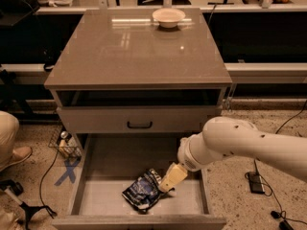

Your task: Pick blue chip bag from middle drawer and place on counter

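Where the middle drawer (117, 159) stands open at the bottom of the frame, the gripper (165, 186) touches the blue chip bag (143, 194) at its right edge; whether it grips, I cannot tell.

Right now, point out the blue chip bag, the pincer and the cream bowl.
blue chip bag (143, 193), camera view, middle of foil
pincer (165, 186), camera view, tip, at the bag
cream bowl (168, 22), camera view, front wall

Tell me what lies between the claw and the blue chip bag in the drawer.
Nothing. In the camera view the claw sits low in the middle drawer, and its tip appears to meet the right edge of the blue chip bag, with no gap showing.
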You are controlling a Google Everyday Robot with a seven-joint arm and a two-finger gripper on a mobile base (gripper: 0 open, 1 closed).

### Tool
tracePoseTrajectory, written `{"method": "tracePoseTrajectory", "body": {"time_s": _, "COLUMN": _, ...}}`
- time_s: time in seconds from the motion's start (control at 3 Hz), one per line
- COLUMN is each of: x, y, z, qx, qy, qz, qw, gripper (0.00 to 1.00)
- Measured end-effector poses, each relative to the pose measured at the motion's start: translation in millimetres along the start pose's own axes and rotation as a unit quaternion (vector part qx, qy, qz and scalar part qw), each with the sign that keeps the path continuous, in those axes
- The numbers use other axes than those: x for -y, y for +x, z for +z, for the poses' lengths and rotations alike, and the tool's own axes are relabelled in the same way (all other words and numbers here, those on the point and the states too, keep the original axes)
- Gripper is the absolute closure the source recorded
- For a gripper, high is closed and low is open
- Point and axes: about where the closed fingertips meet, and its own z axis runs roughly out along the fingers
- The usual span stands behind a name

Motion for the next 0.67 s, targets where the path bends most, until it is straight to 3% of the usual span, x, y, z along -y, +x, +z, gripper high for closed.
{"method": "tracePoseTrajectory", "body": {"time_s": 0.67, "x": 29.7, "y": 51.5, "z": 51.2, "qx": -0.031, "qy": 0.028, "qz": -0.006, "qw": 0.9991, "gripper": 0.0}}
